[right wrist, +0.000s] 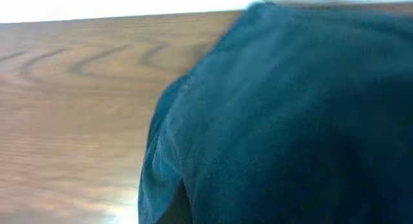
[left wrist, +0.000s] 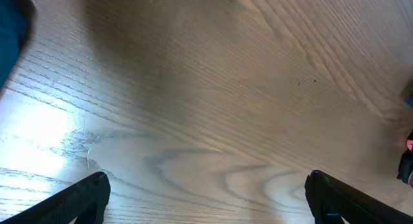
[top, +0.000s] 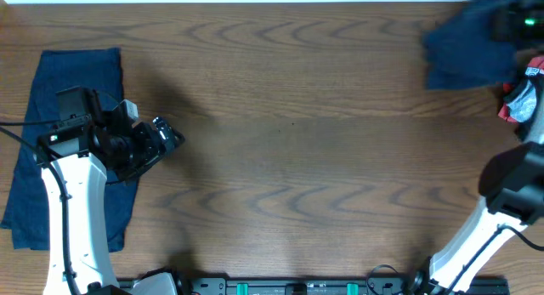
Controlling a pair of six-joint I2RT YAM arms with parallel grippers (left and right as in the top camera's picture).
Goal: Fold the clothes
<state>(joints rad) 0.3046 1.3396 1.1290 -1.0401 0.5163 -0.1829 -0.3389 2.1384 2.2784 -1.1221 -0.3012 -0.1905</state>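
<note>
Navy-blue clothes are at two opposite places, one on the wooden table point(top: 289, 159) and one held above it. One garment point(top: 81, 74) lies flat as a long folded strip along the left side, running from the far edge towards the near edge. The second garment point(top: 463, 48) is at the far right corner, bunched and blurred in the overhead view. In the right wrist view the same cloth point(right wrist: 290, 121) fills most of the frame, with a stitched hem edge visible low down and bare table to its left.

The right pincer point(top: 507, 23) is above the far right corner, holding the second garment. It is clenched.

The left pincer point(top: 168, 133) hovers just right of the folded strip and is released. Its fingers point(left wrist: 84, 199) stand wide apart with only bare table between them. The left arm point(top: 72, 218) lies over the middle and lower part of the strip, hiding it from above.

A red-and-white object point(top: 520, 98), too small to identify, lies at the right edge just beside the second garment. The right arm point(top: 501, 201) rises from the near right corner. A dark rail point(top: 280, 287) runs along the near edge.
</note>
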